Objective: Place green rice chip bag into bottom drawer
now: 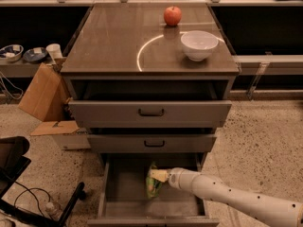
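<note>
Bottom drawer [124, 189], chip bag [152, 188] at pincer [159, 175]

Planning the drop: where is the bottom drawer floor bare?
Bare floor between the green rice chip bag and the bottom drawer's left wall, and along its front. Crowded on the right, where the hand meets the bag and the arm crosses.

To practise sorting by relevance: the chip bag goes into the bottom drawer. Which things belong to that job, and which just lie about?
Job: chip bag, bottom drawer, claw at the bag, over that drawer.
Lying about: apple and bowl on the cabinet top, cardboard box beside it.
</note>
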{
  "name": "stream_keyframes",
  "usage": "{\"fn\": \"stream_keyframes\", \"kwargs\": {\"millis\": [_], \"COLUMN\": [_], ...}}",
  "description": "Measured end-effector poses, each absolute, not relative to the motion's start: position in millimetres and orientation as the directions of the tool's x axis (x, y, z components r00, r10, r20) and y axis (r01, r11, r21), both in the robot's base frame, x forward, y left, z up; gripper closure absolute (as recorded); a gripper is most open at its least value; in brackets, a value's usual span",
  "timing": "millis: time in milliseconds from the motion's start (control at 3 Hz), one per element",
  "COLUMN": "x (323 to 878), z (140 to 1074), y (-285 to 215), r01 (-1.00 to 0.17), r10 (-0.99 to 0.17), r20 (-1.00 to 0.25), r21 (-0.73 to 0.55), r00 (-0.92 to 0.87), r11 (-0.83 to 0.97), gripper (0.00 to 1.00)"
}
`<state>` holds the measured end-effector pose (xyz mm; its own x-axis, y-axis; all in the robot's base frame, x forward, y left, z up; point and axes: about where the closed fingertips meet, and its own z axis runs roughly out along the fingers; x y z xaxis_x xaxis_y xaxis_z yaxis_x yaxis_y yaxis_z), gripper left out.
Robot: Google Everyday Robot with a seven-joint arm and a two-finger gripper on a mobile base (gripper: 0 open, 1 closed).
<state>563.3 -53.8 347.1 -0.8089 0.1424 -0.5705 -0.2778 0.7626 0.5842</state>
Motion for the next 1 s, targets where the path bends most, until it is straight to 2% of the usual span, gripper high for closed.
{"fn": "stream_keyframes", "kwargs": {"millis": [333,667,1000], "x": [563.3,563.2,551.8], "z": [347.0,347.2,379.8], "y": [-53.8,-53.6,-66.1], "r01": [-0.278,-0.278,-0.311], "r10": [0.142,0.142,0.093], "r20": [-0.570,-0.571,-0.588], "r21": [0.584,0.584,0.547], "r00": [-0.809,-0.809,-0.803], "r11": [0.763,0.762,0.778], "gripper": [0.00,0.00,0.00]}}
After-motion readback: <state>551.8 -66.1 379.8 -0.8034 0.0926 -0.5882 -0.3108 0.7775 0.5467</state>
